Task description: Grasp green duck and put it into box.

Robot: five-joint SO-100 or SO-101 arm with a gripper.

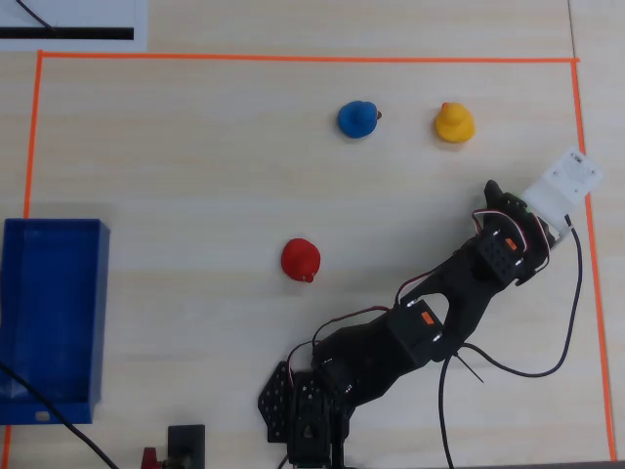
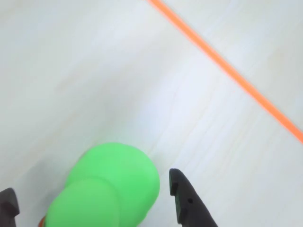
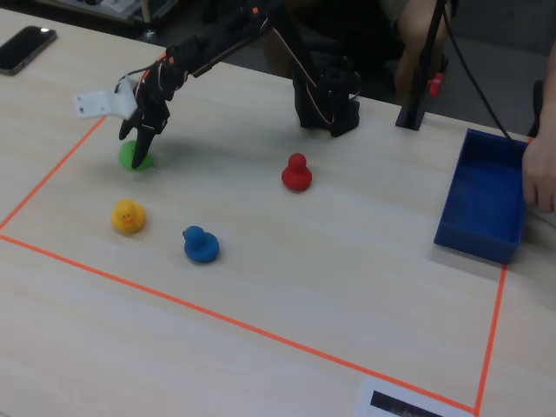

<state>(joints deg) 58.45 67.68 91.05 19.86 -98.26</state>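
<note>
Black two-finger gripper (image 2: 90, 201) hangs low over the small bright green rubber duck (image 2: 109, 187), fingers spread apart on either side of it without clamping. In the fixed view the duck (image 3: 132, 155) sits near the orange tape line, well apart from the deep blue plastic box (image 3: 486, 204) across the table.

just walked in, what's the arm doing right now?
The black arm's two-finger gripper is lowered over the small bright green rubber duck near the orange tape line. In the wrist view its fingers sit open on either side of the duck, not yet closed on it. The red duck, blue duck and yellow duck sit untouched on the table. The deep blue plastic box waits at the far side of the taped area.
</note>
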